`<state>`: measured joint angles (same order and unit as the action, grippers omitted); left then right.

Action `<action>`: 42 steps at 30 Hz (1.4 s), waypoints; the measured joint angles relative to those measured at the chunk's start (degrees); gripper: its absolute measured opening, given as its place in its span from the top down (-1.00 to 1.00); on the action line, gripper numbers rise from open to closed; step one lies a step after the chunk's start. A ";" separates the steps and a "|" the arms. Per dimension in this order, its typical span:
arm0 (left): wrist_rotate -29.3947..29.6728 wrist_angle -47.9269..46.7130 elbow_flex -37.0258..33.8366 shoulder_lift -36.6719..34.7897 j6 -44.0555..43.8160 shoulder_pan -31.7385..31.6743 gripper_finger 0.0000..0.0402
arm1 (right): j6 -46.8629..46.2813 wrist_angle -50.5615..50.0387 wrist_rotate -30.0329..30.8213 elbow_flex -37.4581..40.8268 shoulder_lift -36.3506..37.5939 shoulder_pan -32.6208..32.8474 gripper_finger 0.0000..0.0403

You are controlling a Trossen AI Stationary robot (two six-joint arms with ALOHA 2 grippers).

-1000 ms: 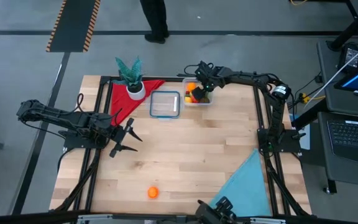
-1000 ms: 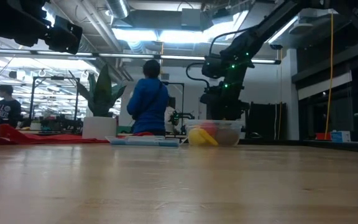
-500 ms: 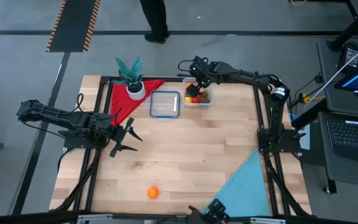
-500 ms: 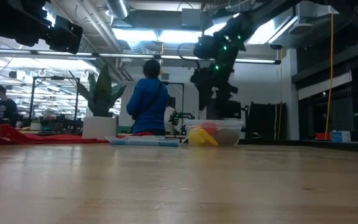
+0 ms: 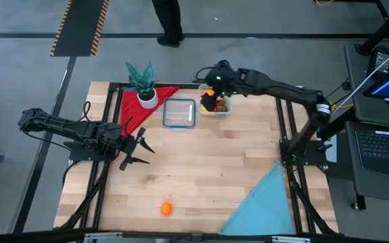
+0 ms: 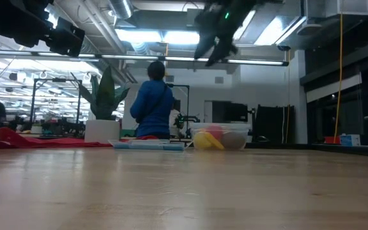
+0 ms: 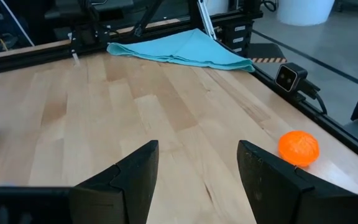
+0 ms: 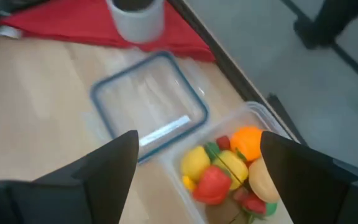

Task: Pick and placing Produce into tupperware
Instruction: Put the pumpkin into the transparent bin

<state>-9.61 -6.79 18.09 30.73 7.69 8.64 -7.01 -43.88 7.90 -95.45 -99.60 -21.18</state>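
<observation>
The clear tupperware [image 5: 216,102] stands at the table's far edge, its base on the wood, with several toy produce pieces [image 8: 229,167] inside, yellow, red, orange and green. One orange fruit [image 5: 166,208] lies alone near the table's near edge, seen too in the left wrist view [image 7: 298,147]. My right gripper [image 8: 194,171] hangs open, high above the tupperware, with nothing between its fingers. At the table's left side my left gripper [image 5: 139,150] stands open and bare.
A flat clear lid with a blue rim [image 5: 179,113] lies left of the tupperware. A potted plant [image 5: 144,86] stands on a red cloth [image 5: 132,108] at the far left. A teal cloth [image 5: 265,202] covers the near right corner. A person [image 6: 153,102] stands beyond the far edge.
My right gripper has risen well clear of the tupperware, its arm swinging a little, its fingers staying apart. The produce stays in the tub.
</observation>
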 joint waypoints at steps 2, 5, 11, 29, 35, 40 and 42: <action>0.00 0.00 0.00 -0.01 -0.21 0.00 -0.05 | 0.05 0.08 0.22 1.11 3.34 1.68 -0.67; -0.02 -0.04 0.00 -0.01 -1.06 0.00 -0.05 | -0.07 2.76 0.15 6.06 9.33 4.40 -0.67; -0.01 0.37 0.00 0.01 3.19 0.00 -0.05 | -0.18 22.16 0.18 27.88 25.01 12.04 -0.67; -0.02 1.12 0.00 0.01 4.54 0.00 -0.05 | -0.20 96.62 0.17 76.84 30.09 24.91 -0.67; -0.02 -1.68 -0.02 0.04 3.56 0.00 -0.05 | 0.39 96.44 0.13 75.11 26.04 24.91 -0.67; 1.98 -4.25 -0.02 2.95 0.16 0.02 -0.05 | 1.40 95.87 0.09 73.61 24.16 24.91 -0.67; 2.00 -3.70 0.00 5.33 -1.48 0.25 -0.05 | 1.13 96.04 0.03 73.31 23.99 24.91 -0.67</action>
<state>-7.60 -10.48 18.08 36.06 6.20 8.90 -5.87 52.16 7.94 -22.15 -75.60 3.73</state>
